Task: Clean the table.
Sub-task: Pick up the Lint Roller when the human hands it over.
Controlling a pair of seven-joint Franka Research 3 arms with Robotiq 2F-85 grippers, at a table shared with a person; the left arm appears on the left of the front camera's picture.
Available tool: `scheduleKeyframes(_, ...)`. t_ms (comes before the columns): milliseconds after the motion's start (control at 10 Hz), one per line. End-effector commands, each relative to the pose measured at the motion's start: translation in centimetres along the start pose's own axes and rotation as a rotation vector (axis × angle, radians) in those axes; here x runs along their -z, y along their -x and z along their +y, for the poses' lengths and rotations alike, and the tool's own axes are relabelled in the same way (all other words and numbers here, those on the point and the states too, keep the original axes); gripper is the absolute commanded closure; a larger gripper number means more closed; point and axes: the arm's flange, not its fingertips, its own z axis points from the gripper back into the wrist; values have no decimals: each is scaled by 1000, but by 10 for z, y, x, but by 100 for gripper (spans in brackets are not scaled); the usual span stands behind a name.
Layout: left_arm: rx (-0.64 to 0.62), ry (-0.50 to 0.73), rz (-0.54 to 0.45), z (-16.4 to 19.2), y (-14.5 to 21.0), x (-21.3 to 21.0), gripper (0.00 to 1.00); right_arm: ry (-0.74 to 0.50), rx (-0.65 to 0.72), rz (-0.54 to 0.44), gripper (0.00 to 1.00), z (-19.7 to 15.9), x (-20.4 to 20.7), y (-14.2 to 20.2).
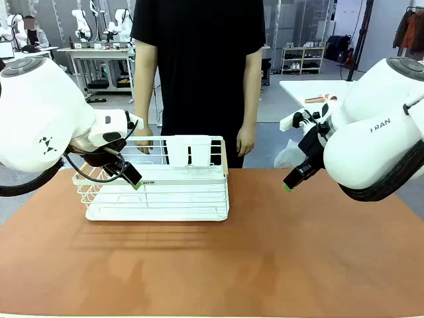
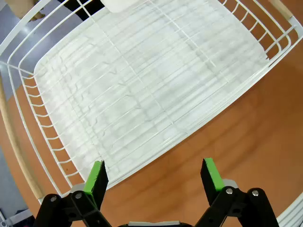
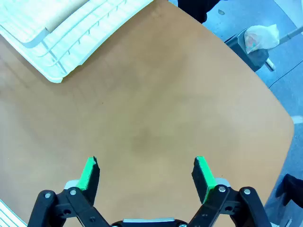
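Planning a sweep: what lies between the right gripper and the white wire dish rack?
Nothing: the reddish-brown table is bare from the right gripper to the white wire dish rack, in front and right wrist views.

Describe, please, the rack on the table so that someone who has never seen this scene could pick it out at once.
Start from the wide reddish-brown table; on its far left part, just before the standing person, sits the rack. It is a white wire basket on a ribbed white tray, unlike the black, green-padded left gripper at its left end.
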Motion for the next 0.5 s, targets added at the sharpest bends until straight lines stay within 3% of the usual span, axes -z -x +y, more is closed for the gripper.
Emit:
scheduleKeyframes(0, 0, -1, -4, 0, -1, -1, 0, 1, 0, -2, 0, 0, -1, 0)
scheduleKeyframes(400, 0, -1, -4, 0, -1, -1, 0, 1, 0, -2, 0, 0, -1, 0)
